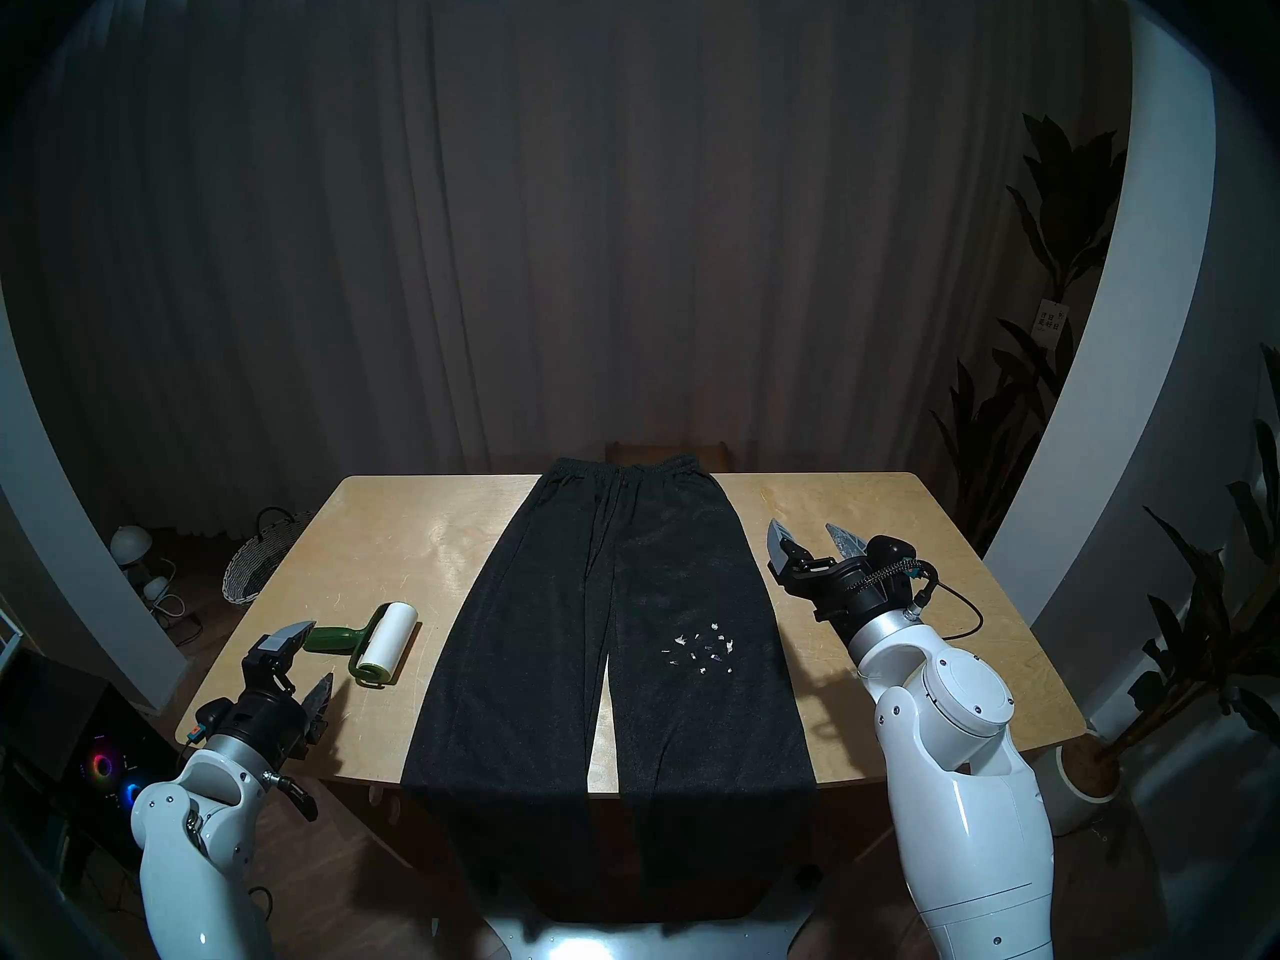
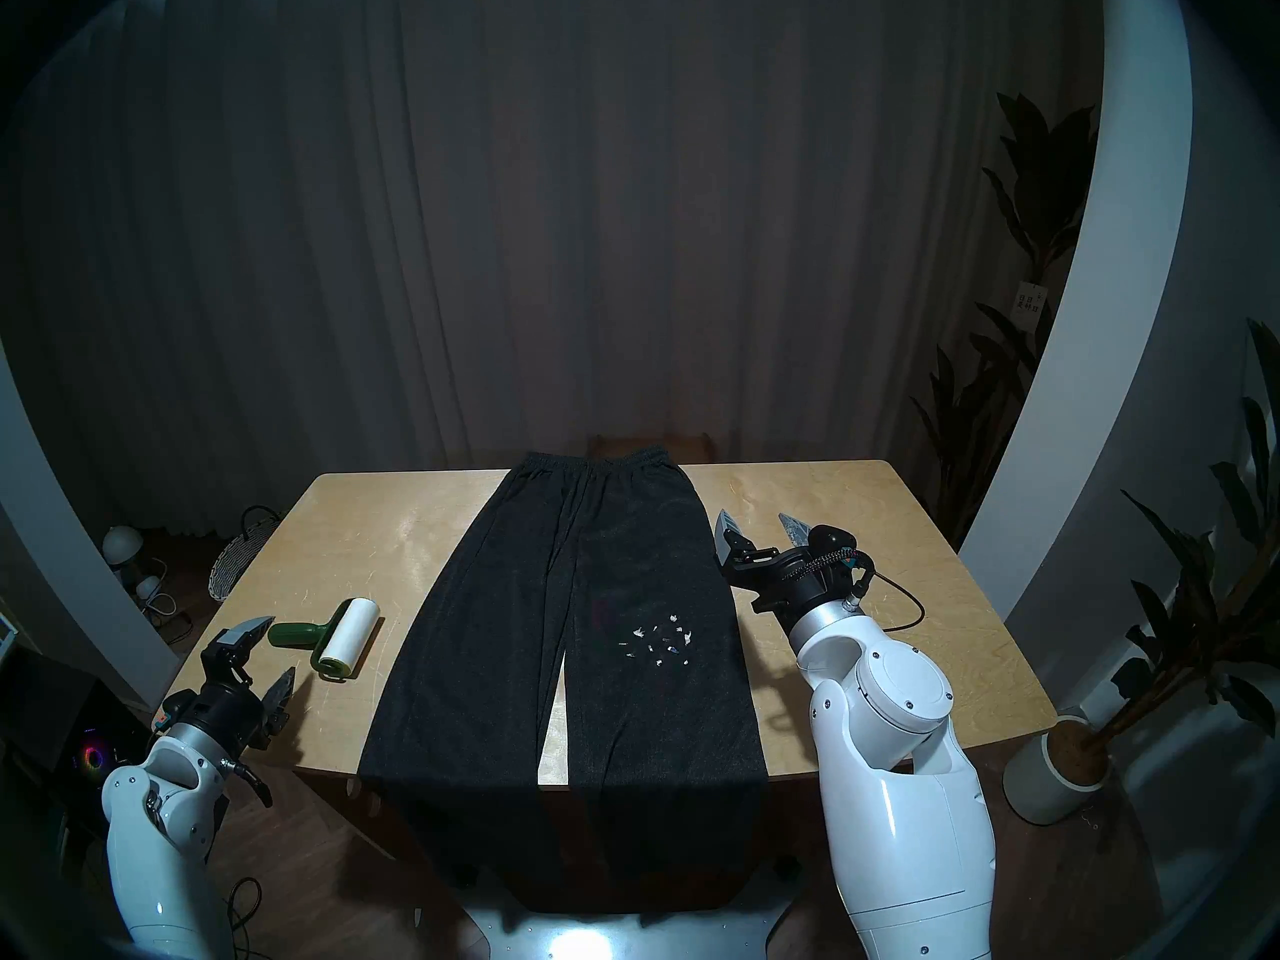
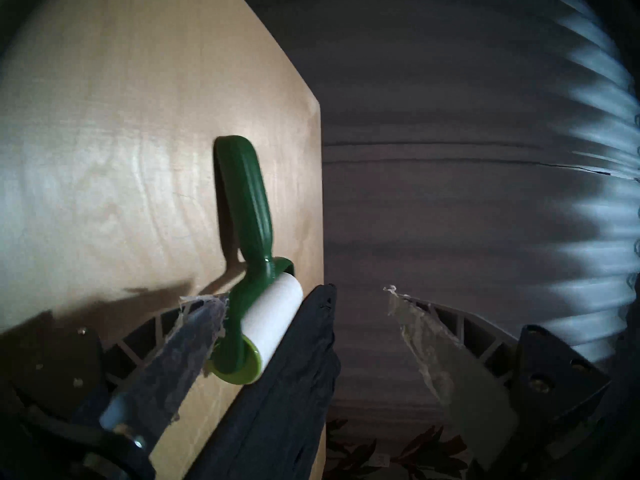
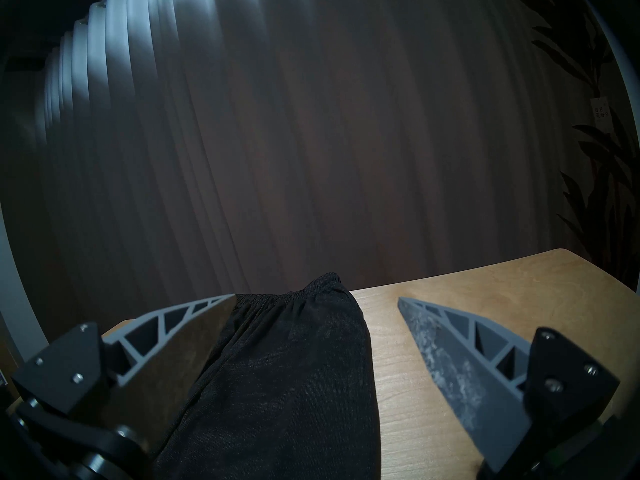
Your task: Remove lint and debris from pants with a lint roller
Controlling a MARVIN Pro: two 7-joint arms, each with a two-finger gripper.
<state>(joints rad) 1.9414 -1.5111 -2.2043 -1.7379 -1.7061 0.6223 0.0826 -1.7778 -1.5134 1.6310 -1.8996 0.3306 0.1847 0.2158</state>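
Observation:
Dark charcoal pants (image 1: 554, 626) (image 2: 505, 626) (image 4: 284, 382) lie flat down the middle of the wooden table (image 1: 415, 536), waistband at the far edge, legs hanging over the near edge. White lint and debris flecks (image 1: 698, 650) (image 2: 658, 640) sit on the right leg. The lint roller (image 1: 377, 638) (image 2: 339, 633) (image 3: 256, 295), white roll with green handle, lies on the table left of the pants. My left gripper (image 1: 315, 654) (image 2: 273, 650) (image 3: 301, 295) hovers open just near the handle, holding nothing. Beside the pants' right edge my right gripper (image 1: 810, 530) (image 2: 758, 521) (image 4: 317, 301) stands open and empty.
A woven basket (image 1: 253, 571) and small lamps (image 1: 131, 543) are on the floor left of the table. Potted plants (image 1: 1177, 626) stand at the right. A curtain (image 1: 623, 245) hangs behind the table.

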